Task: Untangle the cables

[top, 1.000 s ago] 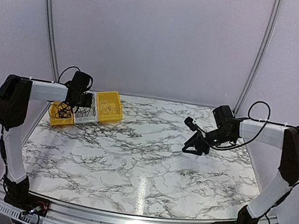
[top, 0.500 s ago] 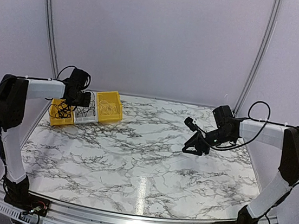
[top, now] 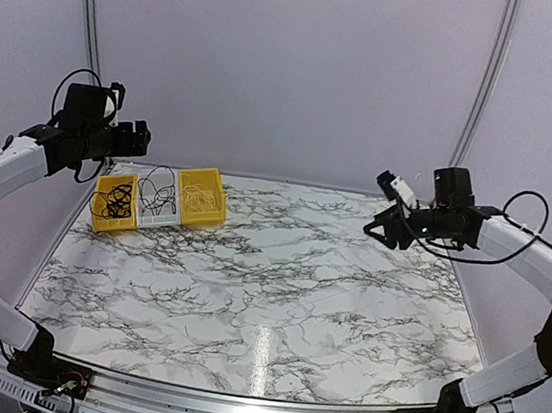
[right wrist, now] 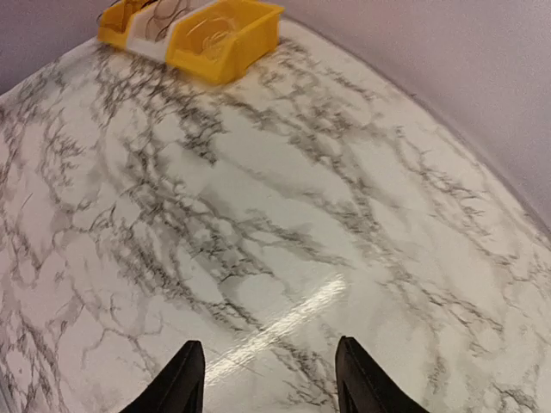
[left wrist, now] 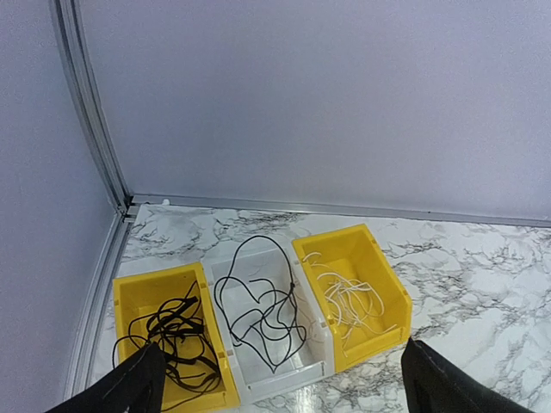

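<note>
three cables (left wrist: 176, 334), one per bin (left wrist: 392, 297), far left, separated so none cross; left gripper (left wrist: 280, 357) and right gripper (right wrist: 267, 354) high, jaws apart, empty.

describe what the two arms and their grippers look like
The left arm and right arm have white tube-like links joined by bulky black joints. Thin black cables loop off each arm near the wrist. The left gripper and right gripper are all black, each with two tapered fingers. No markings show.
</note>
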Action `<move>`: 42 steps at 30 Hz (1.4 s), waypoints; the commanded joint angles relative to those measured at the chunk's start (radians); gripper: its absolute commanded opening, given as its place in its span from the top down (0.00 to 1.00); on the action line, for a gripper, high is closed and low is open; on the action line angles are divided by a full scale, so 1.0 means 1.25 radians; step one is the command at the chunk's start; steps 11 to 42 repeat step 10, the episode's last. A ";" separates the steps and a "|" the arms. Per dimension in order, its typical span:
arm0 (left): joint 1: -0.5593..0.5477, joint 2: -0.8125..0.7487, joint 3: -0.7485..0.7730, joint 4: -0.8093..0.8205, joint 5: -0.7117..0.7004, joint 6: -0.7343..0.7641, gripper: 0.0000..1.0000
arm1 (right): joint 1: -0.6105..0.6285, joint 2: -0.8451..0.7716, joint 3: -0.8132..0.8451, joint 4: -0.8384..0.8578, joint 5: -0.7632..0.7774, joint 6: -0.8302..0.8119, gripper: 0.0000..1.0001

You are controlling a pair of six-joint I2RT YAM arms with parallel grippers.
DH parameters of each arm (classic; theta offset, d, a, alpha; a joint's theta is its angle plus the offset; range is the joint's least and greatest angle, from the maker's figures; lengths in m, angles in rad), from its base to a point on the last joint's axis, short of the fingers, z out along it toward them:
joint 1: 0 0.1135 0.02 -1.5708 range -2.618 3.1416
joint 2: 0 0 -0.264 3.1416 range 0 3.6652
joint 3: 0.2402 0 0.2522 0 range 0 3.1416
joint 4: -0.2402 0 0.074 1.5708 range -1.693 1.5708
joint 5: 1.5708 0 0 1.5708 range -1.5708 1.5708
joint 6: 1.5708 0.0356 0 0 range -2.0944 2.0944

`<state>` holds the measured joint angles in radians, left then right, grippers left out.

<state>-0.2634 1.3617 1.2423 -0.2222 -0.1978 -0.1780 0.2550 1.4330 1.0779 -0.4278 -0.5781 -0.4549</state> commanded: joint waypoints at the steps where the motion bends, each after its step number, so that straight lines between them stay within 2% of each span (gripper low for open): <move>1: 0.001 -0.081 -0.018 -0.037 0.097 -0.059 0.01 | -0.105 -0.110 0.046 0.174 0.142 0.161 0.40; 2: 0.001 -0.094 -0.018 -0.035 0.131 -0.059 0.01 | -0.128 -0.131 0.044 0.195 0.146 0.178 0.31; 3: -0.001 -0.105 -0.015 -0.034 0.152 -0.055 0.01 | -0.139 -0.150 0.038 0.219 0.165 0.202 0.13; 4: -0.007 -0.114 -0.015 -0.033 0.184 -0.050 0.01 | -0.141 -0.168 0.026 0.245 0.208 0.224 0.03; 5: -0.012 -0.124 -0.019 -0.027 0.200 -0.041 0.01 | -0.141 -0.187 0.011 0.266 0.248 0.244 0.02; 7: -0.024 -0.142 -0.050 -0.001 0.208 -0.025 0.01 | -0.141 -0.222 -0.018 0.289 0.277 0.275 0.01; 10: -0.027 -0.173 -0.141 0.067 0.209 -0.020 0.01 | -0.141 -0.277 -0.100 0.329 0.257 0.280 0.02; 42: -0.027 -0.173 -0.141 0.067 0.209 -0.020 0.01 | -0.141 -0.277 -0.100 0.329 0.257 0.280 0.02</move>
